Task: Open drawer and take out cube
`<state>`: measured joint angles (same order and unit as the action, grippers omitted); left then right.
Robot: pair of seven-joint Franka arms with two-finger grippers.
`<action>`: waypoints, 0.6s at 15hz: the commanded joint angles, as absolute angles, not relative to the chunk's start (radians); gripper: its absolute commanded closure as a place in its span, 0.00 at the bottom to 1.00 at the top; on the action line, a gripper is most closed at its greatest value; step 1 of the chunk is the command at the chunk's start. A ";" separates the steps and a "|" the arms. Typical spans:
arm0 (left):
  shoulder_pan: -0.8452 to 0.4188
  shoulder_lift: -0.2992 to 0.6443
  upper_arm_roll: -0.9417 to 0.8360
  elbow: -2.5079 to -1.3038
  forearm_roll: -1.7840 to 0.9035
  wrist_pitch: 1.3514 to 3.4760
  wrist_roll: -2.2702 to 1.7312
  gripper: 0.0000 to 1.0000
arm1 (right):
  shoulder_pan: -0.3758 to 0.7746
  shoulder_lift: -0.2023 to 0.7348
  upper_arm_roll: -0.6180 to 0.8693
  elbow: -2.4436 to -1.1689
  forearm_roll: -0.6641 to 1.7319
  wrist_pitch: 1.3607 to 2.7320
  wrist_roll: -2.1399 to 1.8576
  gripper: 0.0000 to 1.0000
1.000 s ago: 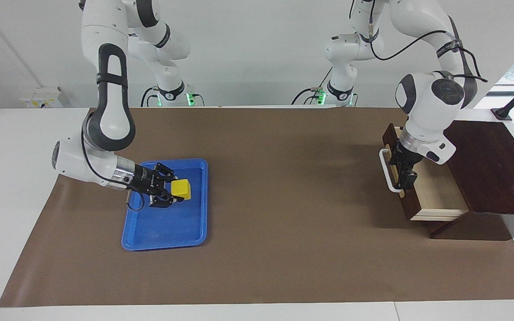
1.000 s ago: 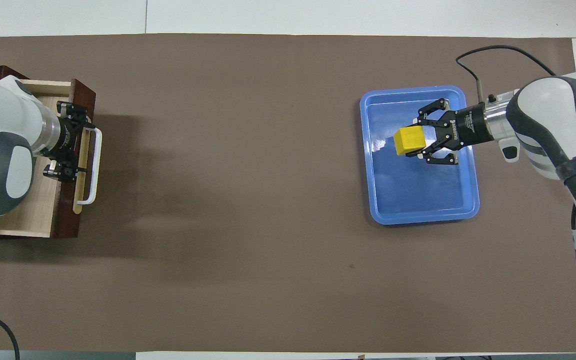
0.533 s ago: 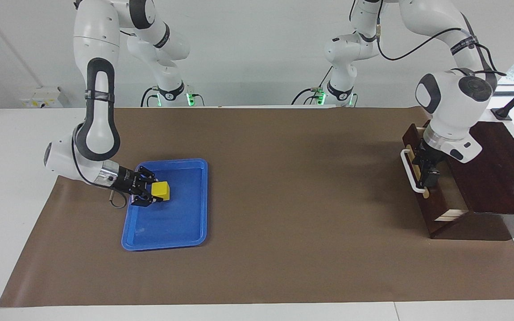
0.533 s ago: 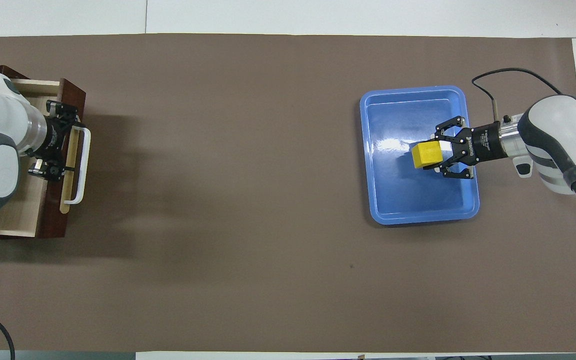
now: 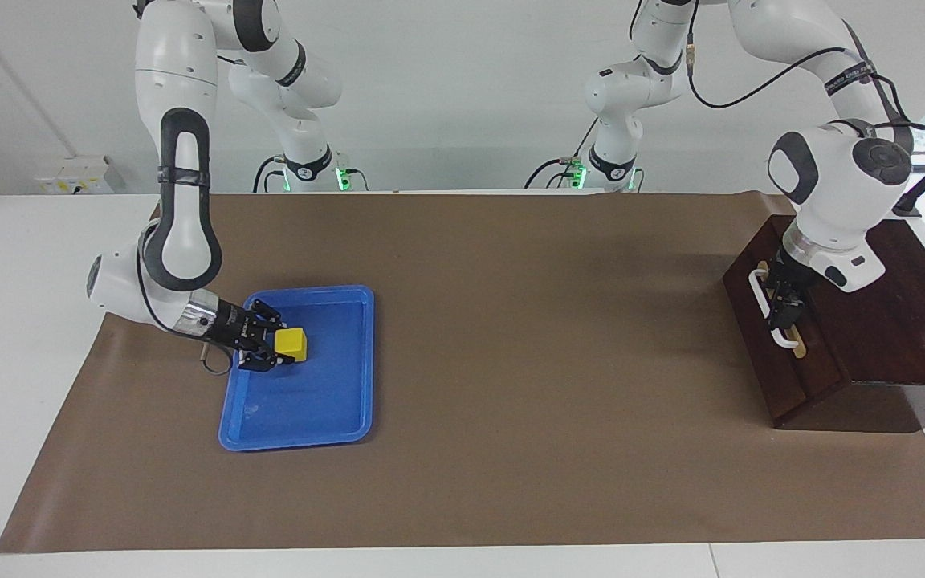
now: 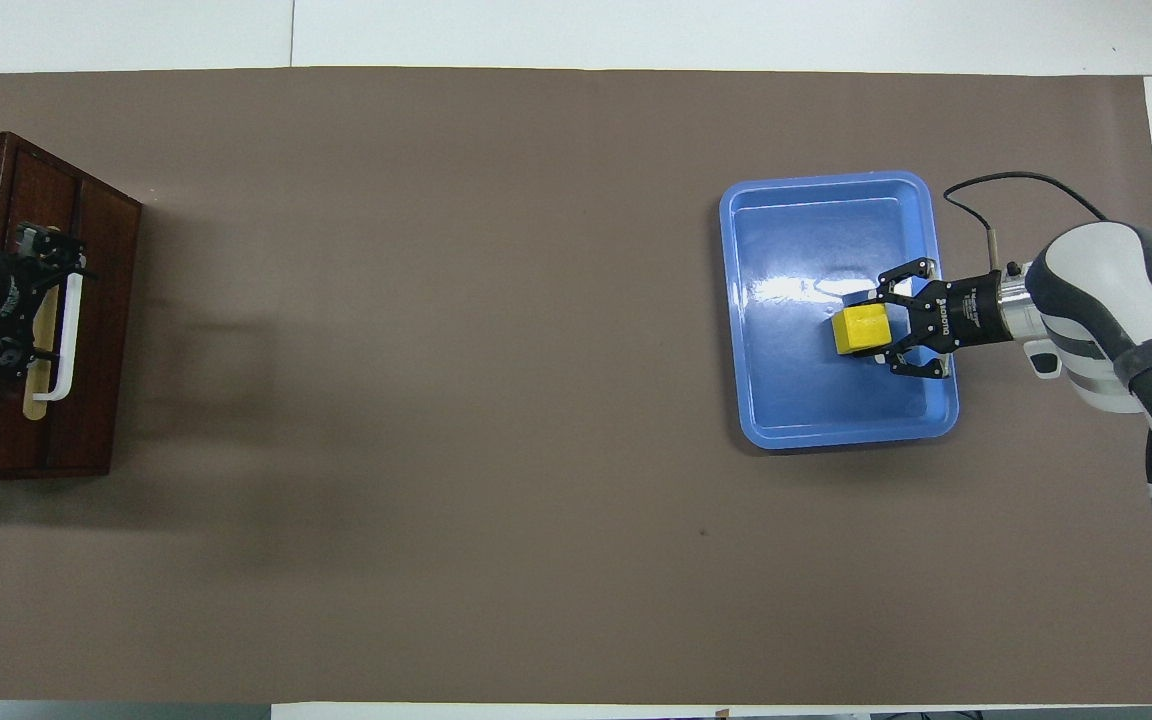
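Note:
The dark brown drawer (image 5: 784, 369) is shut, its front flush with the cabinet; it also shows in the overhead view (image 6: 86, 400). My left gripper (image 5: 786, 317) is at its white bar handle (image 5: 761, 295), seen from above too (image 6: 31, 305) beside the handle (image 6: 64, 340). My right gripper (image 5: 270, 348) is shut on the yellow cube (image 5: 291, 343) and holds it low in the blue tray (image 5: 334, 401). The overhead view shows the right gripper (image 6: 886, 330), the cube (image 6: 856, 330) and the tray (image 6: 806, 400) as well.
The dark brown cabinet (image 5: 896, 305) that houses the drawer stands at the left arm's end of the table. A brown mat (image 5: 527, 337) covers the table between the cabinet and the tray.
The left gripper has moved with the handle and the drawer has slid shut into the cabinet. The right gripper has lowered the cube into the tray, toward the right arm's end.

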<state>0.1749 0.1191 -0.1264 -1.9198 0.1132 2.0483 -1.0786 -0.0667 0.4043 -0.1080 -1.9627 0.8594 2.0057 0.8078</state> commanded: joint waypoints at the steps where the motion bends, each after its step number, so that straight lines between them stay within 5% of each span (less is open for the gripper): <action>1: 0.062 0.075 -0.115 -1.896 0.124 1.945 -1.069 0.00 | -0.058 0.380 -0.100 -1.987 0.908 2.023 0.828 1.00; 6: 0.035 -0.023 -0.129 -1.868 0.120 1.787 -0.894 0.00 | -0.041 0.379 -0.098 -1.996 0.916 2.048 0.830 1.00; 7: 0.029 -0.034 -0.132 -1.846 0.120 1.745 -0.785 0.00 | -0.031 0.379 -0.100 -1.996 0.917 2.048 0.833 0.88; 8: 0.028 -0.032 -0.132 -1.801 0.115 1.673 -0.687 0.00 | -0.031 0.379 -0.100 -1.994 0.916 2.049 0.833 0.19; 9: 0.026 -0.029 -0.132 -1.760 0.097 1.614 -0.613 0.00 | -0.029 0.379 -0.100 -1.990 0.916 2.043 0.836 0.00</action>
